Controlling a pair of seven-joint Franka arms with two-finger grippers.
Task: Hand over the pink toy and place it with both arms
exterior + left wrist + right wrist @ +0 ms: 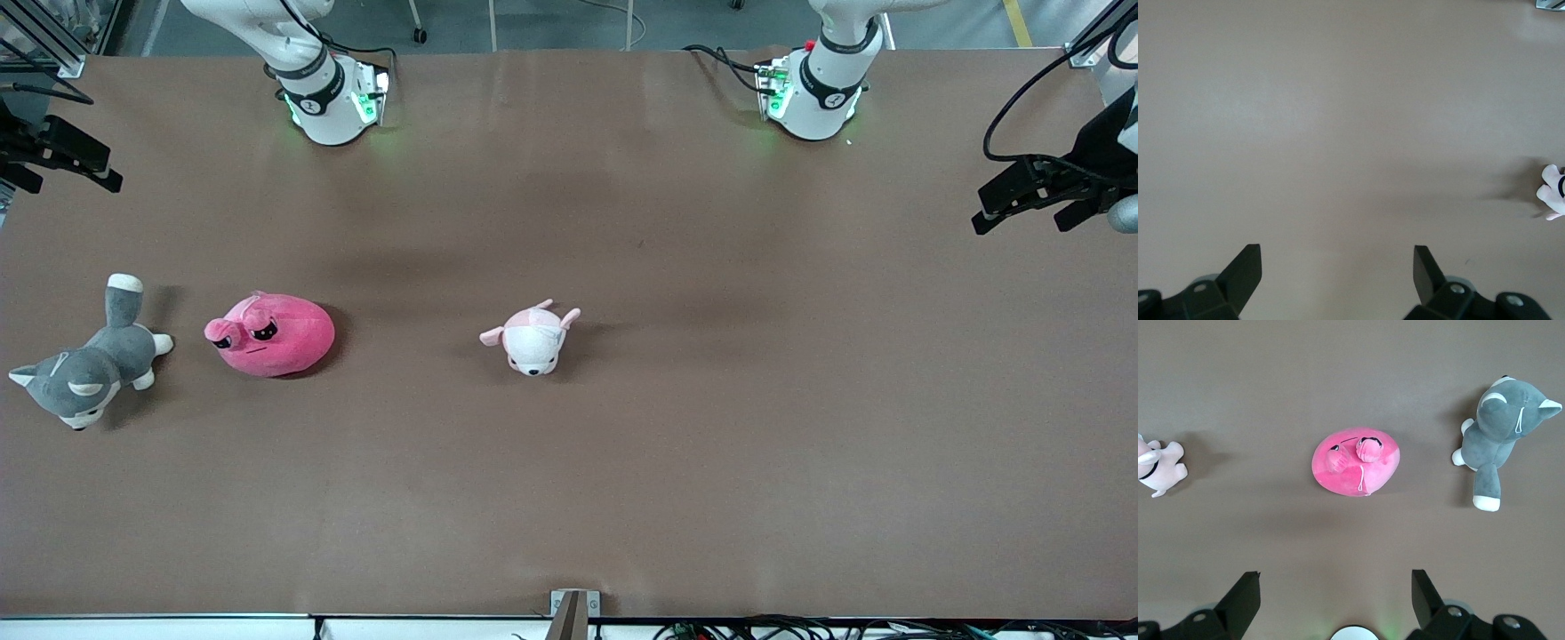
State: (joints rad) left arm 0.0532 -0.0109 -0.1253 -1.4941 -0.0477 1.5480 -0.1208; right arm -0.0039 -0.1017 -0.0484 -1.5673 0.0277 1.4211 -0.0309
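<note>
The pink toy [276, 342] lies on the brown table toward the right arm's end, eyes up; it also shows in the right wrist view [1355, 463]. My right gripper [1336, 575] is open and empty, high over the table between its base [324, 93] and the toy. My left gripper [1337, 250] is open and empty, high over bare table near the left arm's base [818, 89]. Both hands are in the front view; the arms' lower parts show too.
A grey-and-white dog plush [84, 369] lies beside the pink toy at the right arm's end of the table. A small pale pink-and-white plush [533, 338] lies near the table's middle. My black grippers hang over both table ends.
</note>
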